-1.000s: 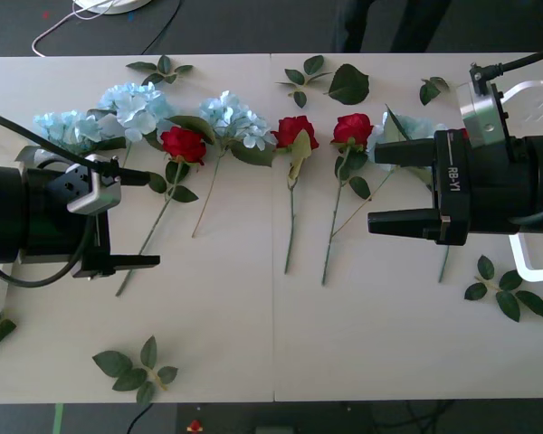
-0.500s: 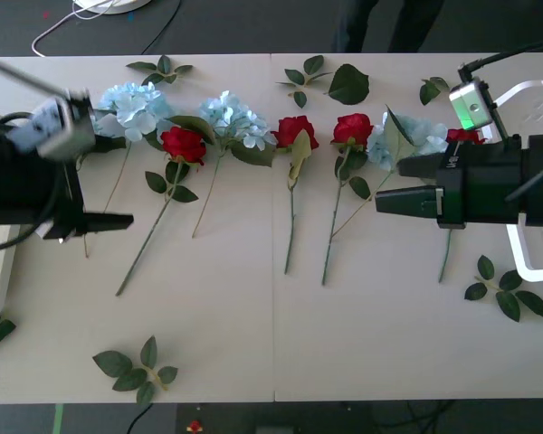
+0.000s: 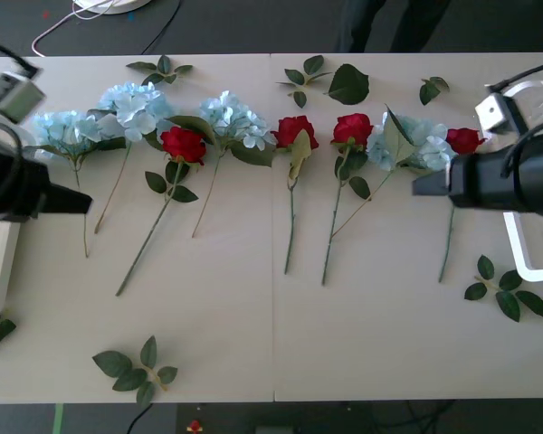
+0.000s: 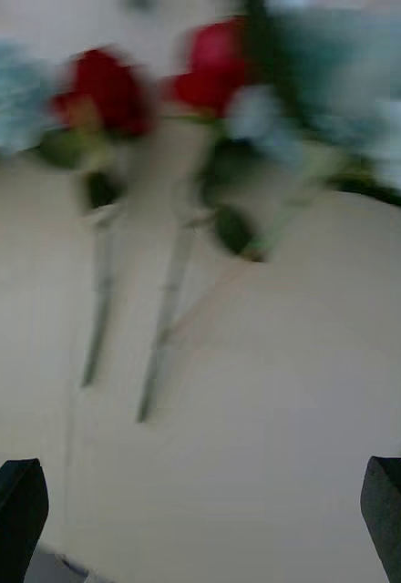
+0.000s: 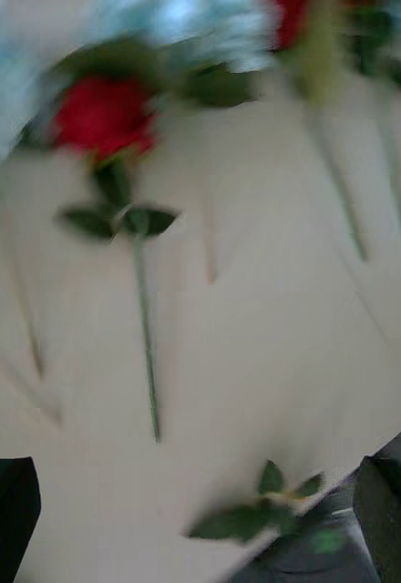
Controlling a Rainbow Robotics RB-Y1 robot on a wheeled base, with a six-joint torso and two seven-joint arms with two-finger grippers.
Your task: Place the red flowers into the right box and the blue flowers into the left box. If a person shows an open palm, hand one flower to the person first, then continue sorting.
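While flowers lie untouched, left hand (image 5: 200,524) and right hand (image 4: 200,519) wide open, empty.

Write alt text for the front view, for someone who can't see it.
Red flowers and blue flowers lie in a row across a table, none sorted yet. The left end effector and right end effector flank the row.

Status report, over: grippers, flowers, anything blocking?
Left gripper and right gripper both open, empty, at the table's sides. Red flowers and blue flowers lie unsorted in a row on the table. No open palm; nothing blocking.
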